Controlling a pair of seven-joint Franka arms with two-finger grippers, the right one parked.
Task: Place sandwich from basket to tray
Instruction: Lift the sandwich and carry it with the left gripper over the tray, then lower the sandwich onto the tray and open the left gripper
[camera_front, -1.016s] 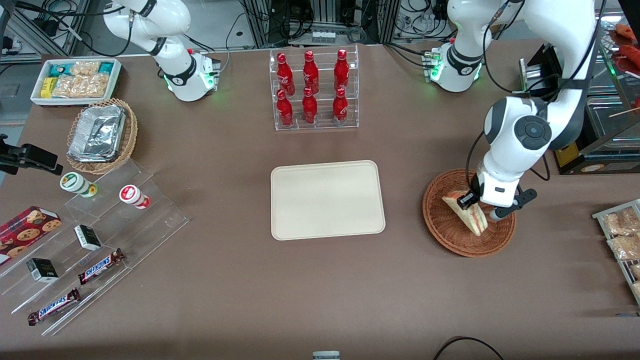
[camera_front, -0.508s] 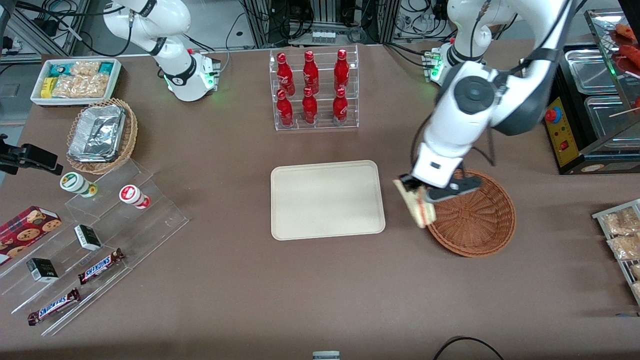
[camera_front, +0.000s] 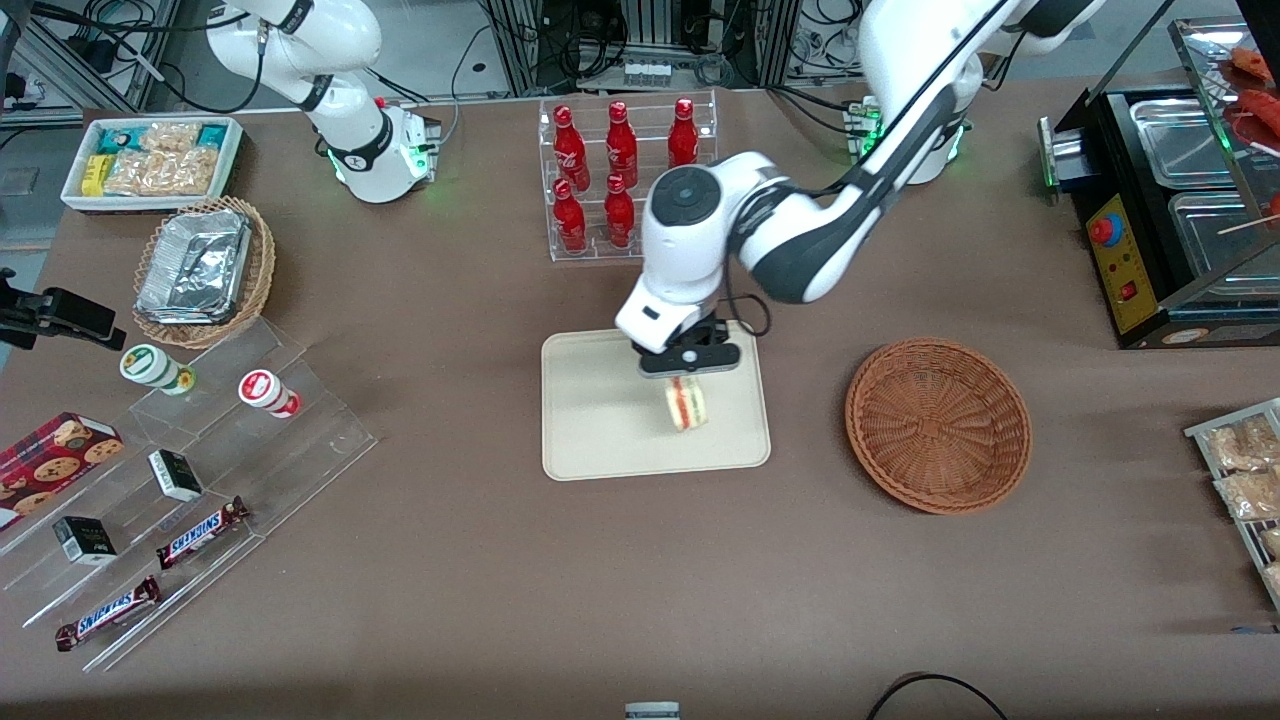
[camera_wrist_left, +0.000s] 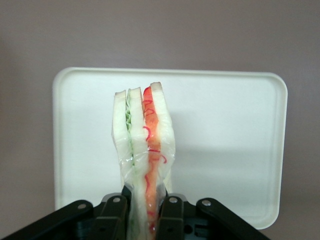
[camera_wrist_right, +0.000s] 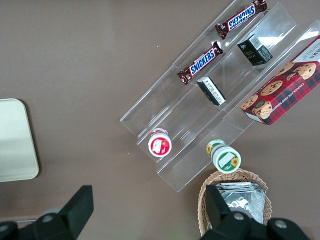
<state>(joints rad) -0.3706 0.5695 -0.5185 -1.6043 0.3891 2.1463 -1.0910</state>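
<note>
A brown-covered table fills the work area, with cable racks and equipment along its edge farthest from the front camera. The cream tray (camera_front: 600, 440) lies at the table's centre; the reddish-brown wicker basket (camera_front: 938, 425) sits well apart from it, toward the working arm's end, and holds nothing.

The left gripper (camera_front: 688, 368) hangs over the tray, its fingers (camera_wrist_left: 170, 212) clamped narrowly on the sandwich (camera_front: 686, 402). The wedge is held by one end with its cut edge showing, bread, green and red-orange filling visible in its clear wrap. It appears to be above the tray surface, not resting on it; contact cannot be confirmed.

Risks, as judged: the grip takes only one end of a soft wedge, so the layers could splay or slip in the wrap. Released from height or on edge, it would likely topple, though it hangs near the tray's middle, well clear of the rim.

Other containers: a clear rack (camera_front: 630, 180) holding red bottles, a tan wicker basket (camera_front: 255, 285) with foil trays, a white bin (camera_front: 80, 195) of snack packets.
</note>
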